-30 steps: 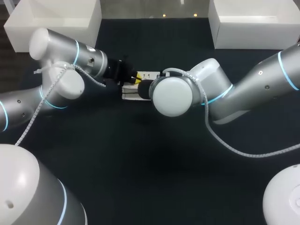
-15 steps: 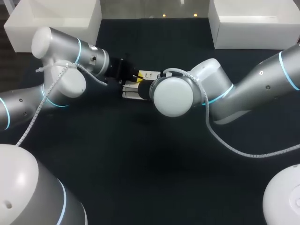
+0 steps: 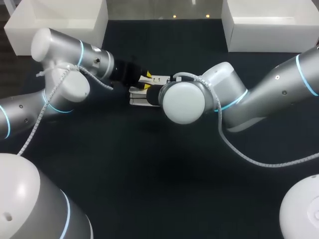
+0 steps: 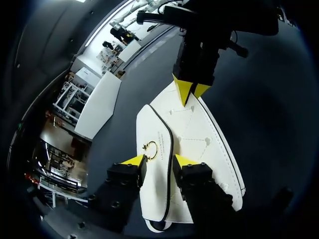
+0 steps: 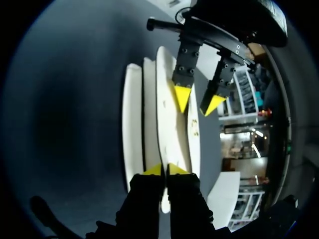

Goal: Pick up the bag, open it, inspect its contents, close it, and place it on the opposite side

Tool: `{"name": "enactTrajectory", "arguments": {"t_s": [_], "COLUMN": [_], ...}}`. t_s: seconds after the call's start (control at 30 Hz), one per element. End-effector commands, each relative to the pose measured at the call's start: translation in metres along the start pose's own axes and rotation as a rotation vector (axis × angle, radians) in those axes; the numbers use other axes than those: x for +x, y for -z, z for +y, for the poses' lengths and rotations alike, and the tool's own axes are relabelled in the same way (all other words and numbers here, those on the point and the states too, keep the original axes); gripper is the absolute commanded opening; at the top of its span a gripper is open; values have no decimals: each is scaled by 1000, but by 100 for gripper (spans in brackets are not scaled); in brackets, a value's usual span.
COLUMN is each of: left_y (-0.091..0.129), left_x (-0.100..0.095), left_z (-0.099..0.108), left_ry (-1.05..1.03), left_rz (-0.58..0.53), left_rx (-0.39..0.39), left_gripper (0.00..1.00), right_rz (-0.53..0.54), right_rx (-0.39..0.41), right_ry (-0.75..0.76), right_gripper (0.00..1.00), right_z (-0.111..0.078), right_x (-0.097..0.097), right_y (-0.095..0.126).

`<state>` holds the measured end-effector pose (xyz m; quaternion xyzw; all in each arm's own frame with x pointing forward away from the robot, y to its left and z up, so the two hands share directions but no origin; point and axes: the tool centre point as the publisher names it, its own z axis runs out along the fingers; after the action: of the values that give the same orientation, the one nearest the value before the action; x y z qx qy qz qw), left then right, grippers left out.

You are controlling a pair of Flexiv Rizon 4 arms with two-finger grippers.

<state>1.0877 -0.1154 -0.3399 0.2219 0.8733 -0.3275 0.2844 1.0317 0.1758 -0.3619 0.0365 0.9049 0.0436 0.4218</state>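
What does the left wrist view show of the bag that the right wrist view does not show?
Only the left wrist view shows the flap face of the white bag, with its gold ring clasp. Only the right wrist view shows the bag edge-on, as separate white layers. Both show the left tool at one end and the right tool pinching the other.

The left arm [image 3: 55,47] and right arm [image 3: 269,94] are built of smooth silver-grey tubes joined by bulbous white caps. Each joint is ringed with a thin glowing cyan band, and the shells are dotted with small dark screws. A white spiral-wrapped cable [image 3: 40,117] runs along the left arm, and a pale ribbed cable [image 3: 269,166] loops off the right, while the left gripper [image 4: 158,162] and right gripper [image 5: 164,170] have blocky black fingers with sunken screw holes, ending in bright yellow wedge tips.
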Motion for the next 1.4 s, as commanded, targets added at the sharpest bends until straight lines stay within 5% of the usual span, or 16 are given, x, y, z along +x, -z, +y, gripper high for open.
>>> {"name": "enactTrajectory", "arguments": {"t_s": [0.03,0.3,0.37,0.4,0.43,0.53,0.7,1.13,1.4], "left_y": [12,35,38,40,41,45,53,90,103], "left_x": [2,-2,-2,-2,-2,-2,-2,-5,7], "left_z": [-2,-11,-11,-12,-12,-12,-12,-8,-3], "left_ry": [8,10,11,14,19,34,73,250,349], "left_rz": [-1,-12,-12,-10,-5,6,23,214,366], "left_rx": [21,36,33,30,30,21,18,-56,-150], "left_gripper": [48,53,60,64,68,87,100,100,100], "right_rz": [-3,-10,-13,-14,-14,-15,22,242,354], "right_rx": [0,-5,-6,-6,-3,-3,2,-22,28], "right_ry": [-1,2,1,0,1,3,22,-28,-25], "right_gripper": [0,5,39,80,100,100,100,100,100], "right_z": [0,1,0,0,0,0,2,-5,-7], "right_x": [0,-1,-1,-1,-2,-5,-15,-52,-63], "right_y": [-1,4,7,8,10,18,33,60,66]}}
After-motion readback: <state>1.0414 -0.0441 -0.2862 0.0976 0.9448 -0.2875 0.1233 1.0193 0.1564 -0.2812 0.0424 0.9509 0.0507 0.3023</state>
